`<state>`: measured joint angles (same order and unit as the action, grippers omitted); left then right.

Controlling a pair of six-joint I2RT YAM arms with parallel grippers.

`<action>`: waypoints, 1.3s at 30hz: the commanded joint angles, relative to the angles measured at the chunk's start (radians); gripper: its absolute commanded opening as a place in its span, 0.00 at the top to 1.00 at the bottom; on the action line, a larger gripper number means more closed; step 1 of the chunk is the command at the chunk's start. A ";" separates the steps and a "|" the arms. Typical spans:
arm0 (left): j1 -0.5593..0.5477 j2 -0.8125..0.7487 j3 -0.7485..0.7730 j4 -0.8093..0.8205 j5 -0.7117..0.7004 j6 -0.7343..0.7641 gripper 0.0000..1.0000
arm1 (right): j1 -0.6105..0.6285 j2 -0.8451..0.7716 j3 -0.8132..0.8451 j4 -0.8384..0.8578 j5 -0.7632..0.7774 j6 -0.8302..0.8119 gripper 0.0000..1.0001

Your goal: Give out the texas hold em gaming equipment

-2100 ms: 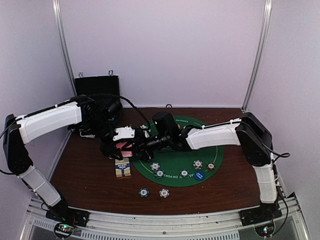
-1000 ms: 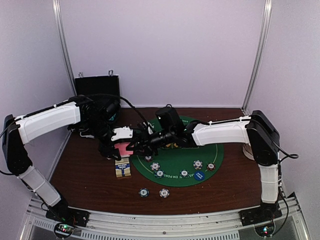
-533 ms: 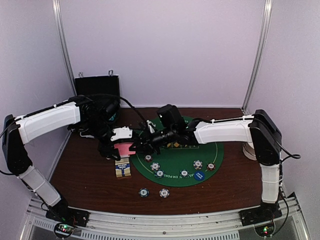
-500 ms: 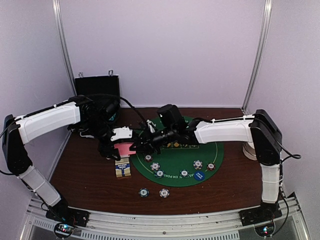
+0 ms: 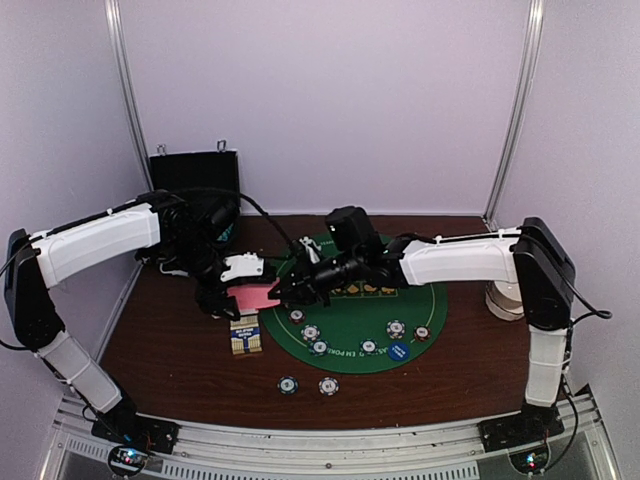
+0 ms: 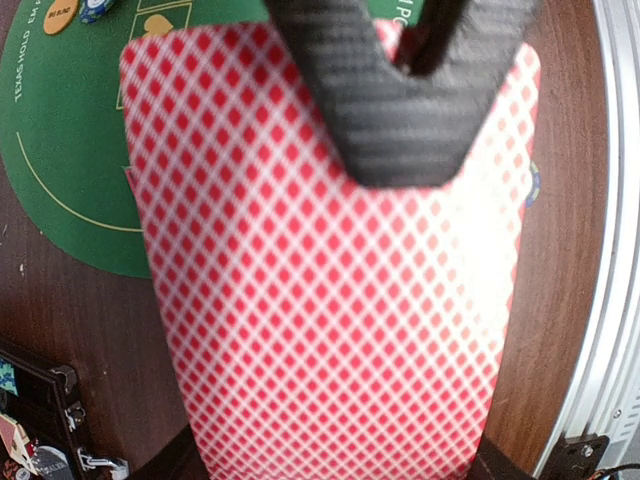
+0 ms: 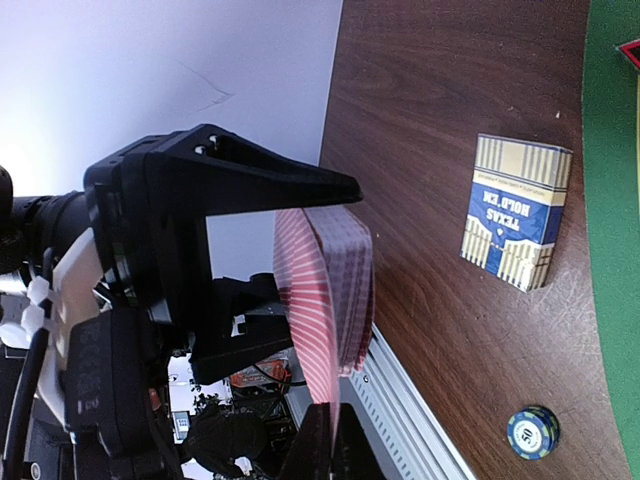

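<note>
My left gripper (image 5: 222,296) is shut on a deck of pink-backed playing cards (image 5: 252,297), held above the brown table just left of the green mat (image 5: 440,305). In the left wrist view the cards (image 6: 330,300) fill most of the frame, and a black jaw of my gripper shows over them. My right gripper (image 5: 284,295) is shut on the edge of the top card (image 7: 312,320), which fans away from the rest of the deck (image 7: 352,280). Several striped poker chips (image 5: 311,331) and a blue disc (image 5: 398,351) lie on the mat. Two chips (image 5: 288,384) sit on bare wood. A red-black marker (image 7: 630,50) shows at the mat's edge.
A yellow-blue card box (image 5: 245,335) lies flat right below the held deck. The black hinged case (image 5: 195,172) stands open at the back left. A white object (image 5: 503,297) sits by the right arm. An orange disc (image 6: 62,12) lies on the mat.
My right gripper has shut on the top card and drawn back to the right, so pink card now shows between the two grippers. The left arm has held still.
</note>
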<state>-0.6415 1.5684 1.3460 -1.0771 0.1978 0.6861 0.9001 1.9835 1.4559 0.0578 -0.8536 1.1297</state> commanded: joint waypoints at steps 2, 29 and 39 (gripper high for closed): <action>0.022 -0.032 0.002 -0.014 0.009 -0.005 1.00 | -0.030 -0.070 -0.033 0.018 -0.014 -0.007 1.00; 0.065 -0.086 -0.013 -0.061 0.031 -0.010 1.00 | -0.214 0.211 0.262 -0.278 -0.019 -0.215 1.00; 0.066 -0.096 -0.016 -0.061 0.048 -0.021 1.00 | -0.223 0.466 0.565 -0.453 0.071 -0.311 0.99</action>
<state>-0.5831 1.5082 1.3312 -1.1355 0.2089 0.6811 0.6876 2.4077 1.9347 -0.3252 -0.8310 0.8661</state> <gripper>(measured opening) 0.675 0.005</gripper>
